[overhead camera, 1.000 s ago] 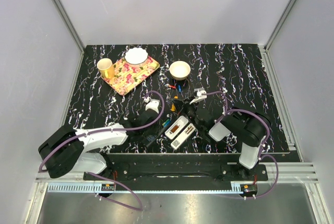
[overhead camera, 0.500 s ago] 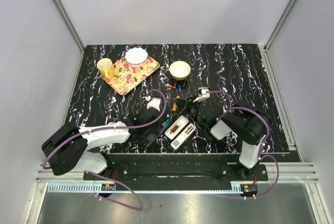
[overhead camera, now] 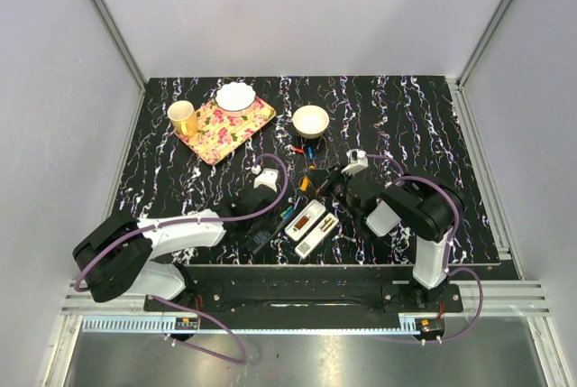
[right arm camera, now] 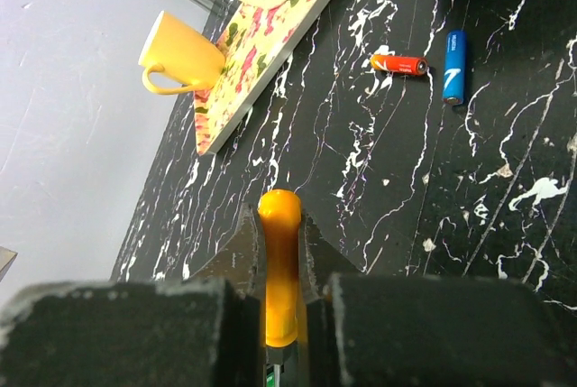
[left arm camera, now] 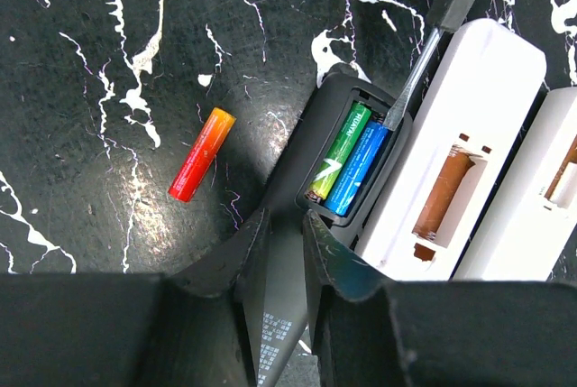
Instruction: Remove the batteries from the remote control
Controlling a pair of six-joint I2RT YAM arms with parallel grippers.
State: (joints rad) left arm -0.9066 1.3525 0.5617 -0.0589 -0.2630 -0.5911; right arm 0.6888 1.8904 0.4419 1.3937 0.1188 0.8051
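My left gripper (left arm camera: 284, 220) is shut on the lower end of a black remote (left arm camera: 297, 161) whose battery bay lies open. A green battery (left arm camera: 341, 148) and a blue battery (left arm camera: 359, 166) sit side by side in the bay. My right gripper (right arm camera: 281, 225) is shut on the orange handle of a screwdriver (right arm camera: 280, 270). The screwdriver's silver shaft (left arm camera: 419, 62) reaches down to the top end of the blue battery. A loose red-orange battery (left arm camera: 200, 166) lies on the table left of the remote. In the top view the left gripper (overhead camera: 268, 225) and right gripper (overhead camera: 317, 181) meet at mid table.
Two white remotes (left arm camera: 460, 161) (left arm camera: 541, 216) with open bays lie right of the black one. A red battery (right arm camera: 399, 64) and a blue one (right arm camera: 454, 66) lie loose near a cream bowl (overhead camera: 310, 120). A floral tray (overhead camera: 233, 125), white dish (overhead camera: 235, 96) and yellow cup (overhead camera: 182, 117) stand at back left.
My right wrist has shifted a little up and to the right with the screwdriver in it. The left arm and the black remote have hardly moved.
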